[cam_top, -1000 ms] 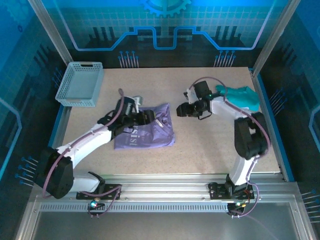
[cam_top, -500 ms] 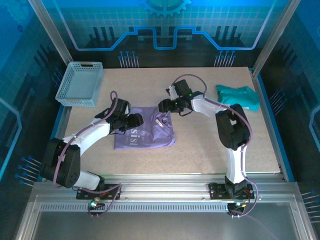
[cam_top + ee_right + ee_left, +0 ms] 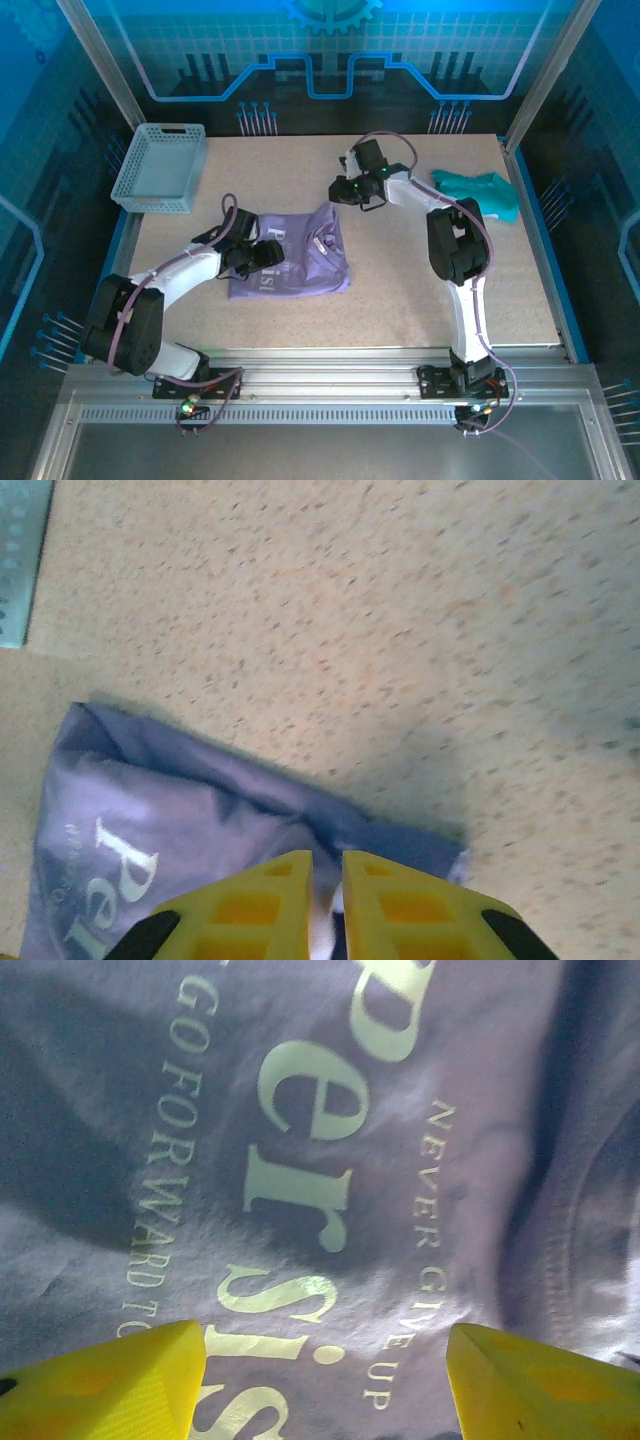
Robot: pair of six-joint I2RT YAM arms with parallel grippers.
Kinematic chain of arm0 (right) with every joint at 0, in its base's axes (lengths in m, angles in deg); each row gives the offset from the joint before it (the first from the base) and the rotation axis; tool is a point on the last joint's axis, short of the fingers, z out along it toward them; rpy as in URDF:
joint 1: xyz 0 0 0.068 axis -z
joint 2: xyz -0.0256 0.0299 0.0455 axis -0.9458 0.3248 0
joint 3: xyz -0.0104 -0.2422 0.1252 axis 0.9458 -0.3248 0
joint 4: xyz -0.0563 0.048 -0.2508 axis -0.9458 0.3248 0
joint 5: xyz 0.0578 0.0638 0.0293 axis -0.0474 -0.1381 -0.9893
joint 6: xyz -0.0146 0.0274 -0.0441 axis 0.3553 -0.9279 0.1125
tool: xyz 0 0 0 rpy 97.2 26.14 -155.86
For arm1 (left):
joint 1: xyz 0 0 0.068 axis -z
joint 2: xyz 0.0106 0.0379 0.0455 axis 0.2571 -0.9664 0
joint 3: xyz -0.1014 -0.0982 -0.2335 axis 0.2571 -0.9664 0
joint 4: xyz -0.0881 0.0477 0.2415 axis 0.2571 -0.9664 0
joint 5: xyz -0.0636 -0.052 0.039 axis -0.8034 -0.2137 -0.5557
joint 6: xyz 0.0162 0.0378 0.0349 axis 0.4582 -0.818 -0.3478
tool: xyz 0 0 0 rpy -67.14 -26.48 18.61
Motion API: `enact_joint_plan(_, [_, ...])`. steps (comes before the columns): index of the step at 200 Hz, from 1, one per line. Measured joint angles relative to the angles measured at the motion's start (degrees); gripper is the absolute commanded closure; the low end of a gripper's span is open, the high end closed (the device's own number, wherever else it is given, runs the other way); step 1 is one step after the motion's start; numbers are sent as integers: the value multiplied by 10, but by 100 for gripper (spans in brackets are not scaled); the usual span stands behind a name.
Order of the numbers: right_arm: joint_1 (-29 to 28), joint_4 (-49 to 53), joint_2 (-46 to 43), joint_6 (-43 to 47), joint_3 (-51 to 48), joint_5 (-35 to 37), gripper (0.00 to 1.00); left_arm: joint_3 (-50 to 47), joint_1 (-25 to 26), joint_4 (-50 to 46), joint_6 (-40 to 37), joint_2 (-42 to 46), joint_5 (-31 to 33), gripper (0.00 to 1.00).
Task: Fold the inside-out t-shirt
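Left of the table's middle: a plain lavender-purple t-shirt of thin soft fabric (image 3: 300, 268) lies flattened in a rough rectangle on the speckled beige table (image 3: 420, 280), with pale printed lettering facing up.
Lettering: the left wrist view reads "NEVER GIVE UP" and "GO FORWARD" beside larger letters. Shallow creases and a stitched seam cross the cloth.
Left tool: the left tool (image 3: 325, 1332) sits low over the left part of the t-shirt. Its yellow fingers (image 3: 120, 1380) stand wide apart, and the printed fabric lies beneath the gap between them. From above it shows at the shirt's left edge (image 3: 263, 255).
Right tool: the right tool (image 3: 327, 856) is at the far right corner of the t-shirt (image 3: 339, 192). Its yellow fingers (image 3: 250, 900) are drawn almost together, hanging empty above the shirt's far edge, with a thin sliver of cloth showing through the slit.
Teal-green garment: a small crumpled teal-green garment (image 3: 480, 192) lies at the far right of the table, well apart from the t-shirt.
Basket: a pale blue slatted plastic basket (image 3: 150, 192) stands at the far left corner of the table, apart from both tools.
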Motion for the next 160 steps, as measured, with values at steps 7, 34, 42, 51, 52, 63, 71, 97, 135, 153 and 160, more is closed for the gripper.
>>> enact_joint_plan(7, [7,9,9,4,11,0,85,-3,0,2,0,-4,0,35])
enact_joint_plan(34, [21,44,43,19,42,-3,82,-8,0,7,0,-16,-2,35])
enact_joint_plan(42, [22,52,46,24,41,-3,79,-8,0,9,0,-17,-4,34])
enact_joint_plan(51, [22,54,43,33,31,-6,74,-8,0,10,0,-18,-6,34])
enact_joint_plan(52, [22,54,42,33,30,-6,74,-8,0,10,0,-18,-7,34])
enact_joint_plan(63, [20,49,26,38,2,-10,69,-8,0,11,0,-18,-9,34])
enact_joint_plan(71, [19,47,7,44,-28,-13,66,-8,0,12,-1,-18,-9,34])
enact_joint_plan(97, [0,47,-85,64,-124,-8,58,-8,0,14,-1,-18,-9,34])
enact_joint_plan(135, [-103,45,-171,102,-160,48,52,-8,0,14,-2,-18,-10,34])
enact_joint_plan(153, [-138,45,-167,111,-159,62,50,-8,0,15,-2,-18,-9,34])
enact_joint_plan(160, [-143,46,-160,112,-157,63,49,-8,0,14,-2,-18,-10,34])
